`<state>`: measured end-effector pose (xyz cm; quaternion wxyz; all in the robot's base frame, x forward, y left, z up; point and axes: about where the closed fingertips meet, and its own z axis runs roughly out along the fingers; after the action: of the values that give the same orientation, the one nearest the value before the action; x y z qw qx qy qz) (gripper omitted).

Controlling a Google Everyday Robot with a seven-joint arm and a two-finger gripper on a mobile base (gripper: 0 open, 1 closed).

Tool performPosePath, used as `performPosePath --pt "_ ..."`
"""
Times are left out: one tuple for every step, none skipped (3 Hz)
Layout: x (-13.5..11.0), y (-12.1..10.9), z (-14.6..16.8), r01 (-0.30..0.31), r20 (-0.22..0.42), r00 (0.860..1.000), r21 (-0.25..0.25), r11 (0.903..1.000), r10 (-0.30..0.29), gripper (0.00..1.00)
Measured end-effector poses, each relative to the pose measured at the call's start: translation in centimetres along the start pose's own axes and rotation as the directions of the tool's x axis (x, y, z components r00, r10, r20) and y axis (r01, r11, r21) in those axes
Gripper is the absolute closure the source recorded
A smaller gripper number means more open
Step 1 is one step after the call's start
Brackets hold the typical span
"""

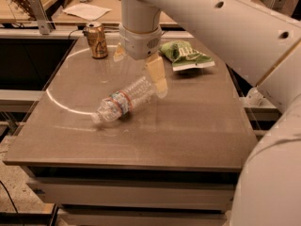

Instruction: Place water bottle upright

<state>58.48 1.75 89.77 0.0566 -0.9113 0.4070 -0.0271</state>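
The water bottle (123, 100) lies on its side in the middle of the brown table (197, 126). Its cap end points front-left and its base points back-right. A red-white-blue label band wraps it near the neck. My gripper (140, 72) hangs from the white arm just above and behind the bottle's base end. It is open and empty. One pale finger (156, 75) reaches down beside the bottle's base, and the other finger (119, 52) shows further back on the left.
A gold-brown soda can (97, 40) stands at the table's back left. A green snack bag (184, 55) lies at the back right. A small pale bottle (254, 97) sits off the table's right edge. The big white arm fills the right side.
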Motion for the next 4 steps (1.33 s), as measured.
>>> performPosePath --pt "-0.7 -0.4 1.4 0.033 0.002 0.999 -0.036 0.9988 -0.033 0.00" --pt "-0.6 -1.2 2.7 0.028 0.021 0.999 -0.053 0.9982 -0.027 0.00" --pt "-0.5 -1.1 3.9 0.005 0.048 0.999 -0.070 0.9975 -0.002 0.00" --pt "-1.2 -0.5 4.9 -0.002 0.065 0.998 -0.097 0.9953 0.008 0.00"
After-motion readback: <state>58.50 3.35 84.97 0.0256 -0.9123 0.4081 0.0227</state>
